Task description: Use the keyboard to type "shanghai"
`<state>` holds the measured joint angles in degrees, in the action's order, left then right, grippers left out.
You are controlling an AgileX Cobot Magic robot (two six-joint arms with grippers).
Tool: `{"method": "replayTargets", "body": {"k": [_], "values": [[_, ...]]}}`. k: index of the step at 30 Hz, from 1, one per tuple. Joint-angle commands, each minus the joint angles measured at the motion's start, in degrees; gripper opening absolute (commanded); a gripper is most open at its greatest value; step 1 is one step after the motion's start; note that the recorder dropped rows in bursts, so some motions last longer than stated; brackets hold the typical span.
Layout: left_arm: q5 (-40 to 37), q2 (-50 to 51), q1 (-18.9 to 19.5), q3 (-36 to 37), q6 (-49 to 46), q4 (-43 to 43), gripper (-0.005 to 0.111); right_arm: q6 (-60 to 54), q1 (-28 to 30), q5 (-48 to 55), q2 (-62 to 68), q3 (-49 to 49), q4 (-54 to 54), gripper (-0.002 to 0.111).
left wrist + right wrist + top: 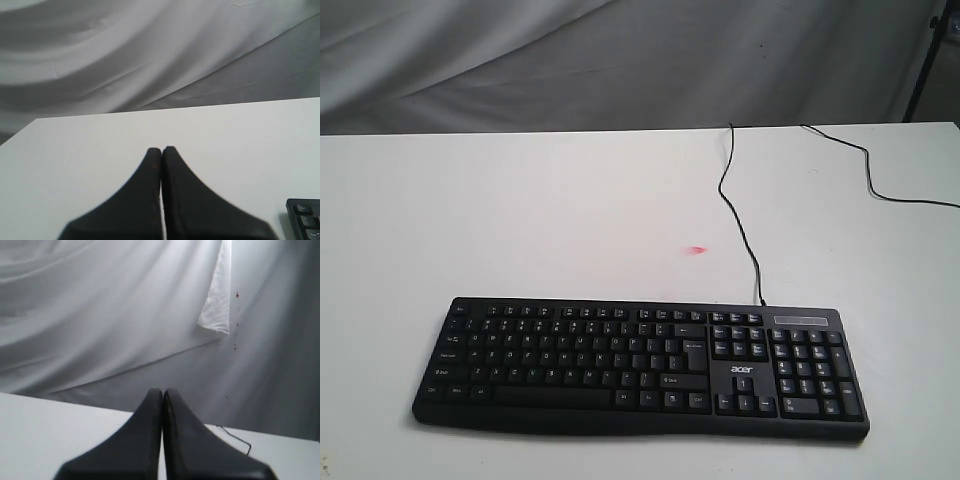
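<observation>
on the worktop (520, 210) the keyboard (640, 365) is lying crosswise; the left end effector (161, 150), pinched closed, is seemingly sitting nearer it than the right end effector (163, 391), likewise closed

Soft, even light makes the white table (520, 200) bright and nearly shadowless; only a faint shadow hugs the front edge of the keyboard (640, 365), whose legends are smeared. A blurry pink spot (696, 249) lies just behind the keyboard. In the wrist views the left gripper (161, 149) and right gripper (163, 390) loom dark, out of focus.
</observation>
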<state>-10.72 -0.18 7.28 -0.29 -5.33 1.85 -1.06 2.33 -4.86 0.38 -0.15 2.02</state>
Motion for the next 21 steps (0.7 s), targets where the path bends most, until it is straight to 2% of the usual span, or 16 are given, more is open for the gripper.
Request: {"method": "replayTargets", "body": {"k": [1,7,21], "values": [[0.2,0.2,-0.2,0.3,0.2,0.0,0.001,0.0,0.5,-6.9,-0.4,0.1,0.0,0.0],[0.2,0.2,-0.2,0.3,0.2,0.0,0.001,0.0,0.5,-12.5,-0.4,0.1,0.0,0.0],[0.2,0.2,-0.2,0.3,0.2,0.0,0.001,0.0,0.5,-12.5,-0.4,0.1,0.0,0.0]]}}
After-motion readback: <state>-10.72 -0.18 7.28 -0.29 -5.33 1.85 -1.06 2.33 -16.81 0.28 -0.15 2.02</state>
